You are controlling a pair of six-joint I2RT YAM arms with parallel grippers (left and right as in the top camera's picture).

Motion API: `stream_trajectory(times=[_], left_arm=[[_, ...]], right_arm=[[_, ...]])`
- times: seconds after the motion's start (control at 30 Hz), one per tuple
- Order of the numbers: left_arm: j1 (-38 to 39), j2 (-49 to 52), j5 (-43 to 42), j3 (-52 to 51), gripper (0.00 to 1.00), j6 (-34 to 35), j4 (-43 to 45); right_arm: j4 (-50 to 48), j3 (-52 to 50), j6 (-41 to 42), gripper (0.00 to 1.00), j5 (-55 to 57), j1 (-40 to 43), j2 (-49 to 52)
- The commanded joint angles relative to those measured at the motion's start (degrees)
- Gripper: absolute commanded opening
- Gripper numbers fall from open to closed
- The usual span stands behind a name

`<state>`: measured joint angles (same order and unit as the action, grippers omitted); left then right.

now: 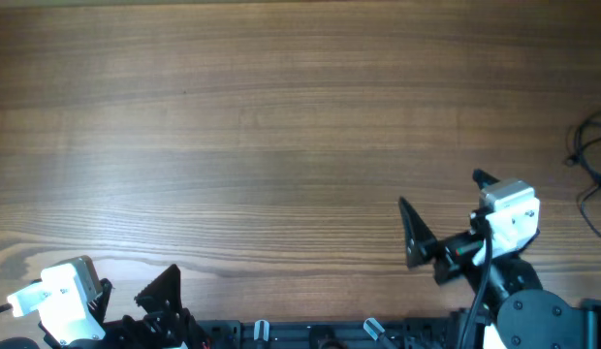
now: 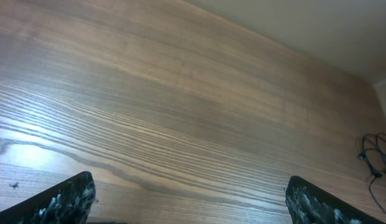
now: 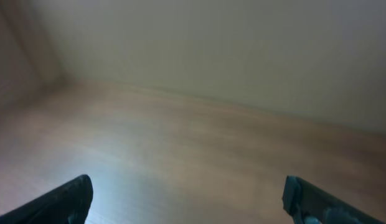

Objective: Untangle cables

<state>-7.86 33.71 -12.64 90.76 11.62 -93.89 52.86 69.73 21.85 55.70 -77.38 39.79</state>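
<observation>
The cables (image 1: 593,155) lie at the surface's (image 1: 281,116) right edge, beyond the right claw (image 1: 441,190), spread empty like the left claw (image 2: 190,196).

Soft, even light falls from above on the wooden table (image 1: 281,116), so the overhead view is bright and crisp, with sharp grain and only faint shadows. In the left wrist view a pale streak of glare lies on the table's near left part, the grain softens toward its far edge, and the cables (image 2: 363,151) at its far right corner look thin and slightly soft. The right wrist view is dim and blurred throughout, the table a smear with a whitish sheen at its near left.
</observation>
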Motion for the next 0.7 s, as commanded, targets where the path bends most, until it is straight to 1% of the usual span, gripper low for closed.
stream_trajectory(times=[0.0,0.03,0.1,0.17,0.23,0.3,0.33,0.47,0.53,0.57,0.67], left_arm=[[-0.13,-0.42,0.68,0.20,1.00,-0.70,-0.02],[-0.13,-0.42,0.68,0.20,1.00,-0.70,-0.02],[-0.13,-0.42,0.68,0.20,1.00,-0.70,-0.02],[-0.13,-0.42,0.48,0.20,1.00,-0.72,-0.02],[-0.13,-0.42,0.48,0.20,1.00,-0.72,-0.09],[-0.13,-0.42,0.48,0.20,1.00,-0.72,-0.09],[-0.13,-0.42,0.48,0.20,1.00,-0.70,-0.07],[-0.13,-0.42,0.48,0.20,1.00,-0.72,-0.04],[-0.13,-0.42,0.48,0.20,1.00,-0.72,-0.02],[-0.13,-0.42,0.50,0.20,1.00,-0.72,0.00],[-0.13,-0.42,0.50,0.20,1.00,-0.72,0.02]], right_arm=[[-12.00,-4.83,-8.28,1.00,7.69,-0.17,-0.22],[-16.15,-6.08,-11.28,1.00,7.69,-0.15,-0.22],[-21.66,-7.45,-14.67,1.00,6.05,0.94,-0.22],[-24.06,-7.50,-17.59,1.00,-1.53,4.85,0.07],[-25.44,-7.50,-19.02,1.00,-6.67,9.70,0.94],[-26.88,-7.50,-22.14,1.00,-14.60,17.00,2.71],[-27.32,-7.50,-23.12,1.00,-20.35,21.40,4.02],[-31.23,-7.50,-23.12,1.00,-38.03,41.09,10.84],[-34.10,-7.50,-20.50,1.00,-45.18,49.90,13.11],[-35.78,-7.50,-18.16,1.00,-51.39,56.54,14.38],[-36.59,-7.50,-17.64,1.00,-62.64,68.26,16.13]])
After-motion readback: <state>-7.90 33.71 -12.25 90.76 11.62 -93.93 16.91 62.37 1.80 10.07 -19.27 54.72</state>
